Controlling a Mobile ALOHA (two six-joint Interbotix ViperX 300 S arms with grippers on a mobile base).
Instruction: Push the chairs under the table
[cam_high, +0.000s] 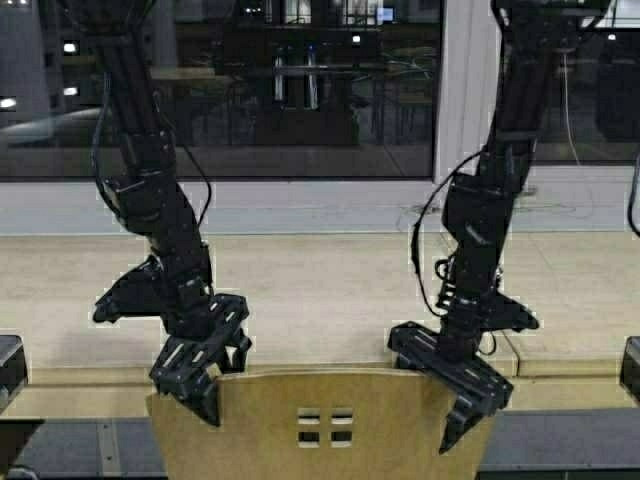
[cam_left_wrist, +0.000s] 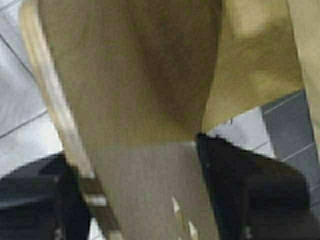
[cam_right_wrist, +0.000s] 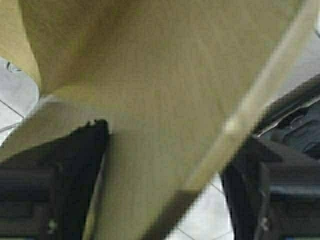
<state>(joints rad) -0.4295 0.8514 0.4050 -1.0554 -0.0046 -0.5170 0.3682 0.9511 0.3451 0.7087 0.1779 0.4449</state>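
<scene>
Two grippers sit on one chair (cam_high: 320, 425), at the top corners of its tan plywood back. Left gripper (cam_high: 200, 375) is at the chair back's left top corner, right gripper (cam_high: 455, 395) at the right top corner. Four small square cutouts lie between the two, lower down on the back, approx. centred.

Left wrist view: chair back (cam_left_wrist: 140, 100) runs between the jaws, its pale edge beside one black finger (cam_left_wrist: 45, 200), the other finger (cam_left_wrist: 250, 190) on the far face. Jaws are spread wider than the board and straddle it; whether the pads press on the wood can't be told.

Right wrist view: same setup. Chair back (cam_right_wrist: 150, 100) passes between one finger (cam_right_wrist: 55, 180) and the other finger (cam_right_wrist: 270, 190), pale edge slanting toward the latter. Jaws spread, straddling the corner; contact w/ the wood not clear.

Table (cam_high: 330, 290), pale wood top w/ thick light edge, lies just beyond both sets of jaws, running the full width of the high view. Chair back's top edge stands right by the table's near edge. Window (cam_high: 300, 90) w/ dark glass is behind the table, well beyond the jaws. Grey tiled floor (cam_left_wrist: 30, 115) shows under the chair.
</scene>
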